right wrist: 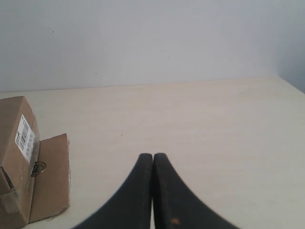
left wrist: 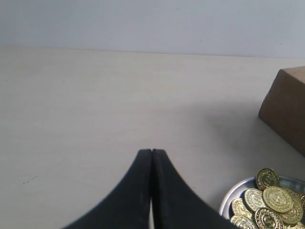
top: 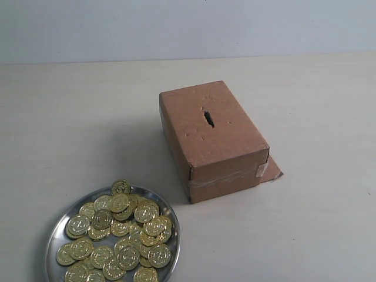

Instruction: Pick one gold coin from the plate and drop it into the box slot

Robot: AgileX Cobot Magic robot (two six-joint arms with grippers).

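Note:
The shiny silver plate (top: 54, 230) lies at the front left, heaped with several gold coins (top: 120, 229). Behind and to its right stands the brown cardboard box (top: 232, 132), its dark ragged slot (top: 208, 118) in the middle of the top. Clear tape crosses the near end and a loose flap (top: 271, 170) lies at the base. Neither arm shows in the exterior view. My left gripper (left wrist: 151, 151) is shut with nothing in it, over bare table, with the plate's rim (left wrist: 232, 194) and coins (left wrist: 267, 205) off to one side. My right gripper (right wrist: 152, 155) is shut and empty, away from the box (right wrist: 16, 157).
The light wooden table (top: 70, 129) runs back to a pale wall (top: 176, 26). In the right wrist view the box carries a white label (right wrist: 26, 137), and a small round gold thing (right wrist: 38, 167) lies on the flap (right wrist: 52, 176) beside it.

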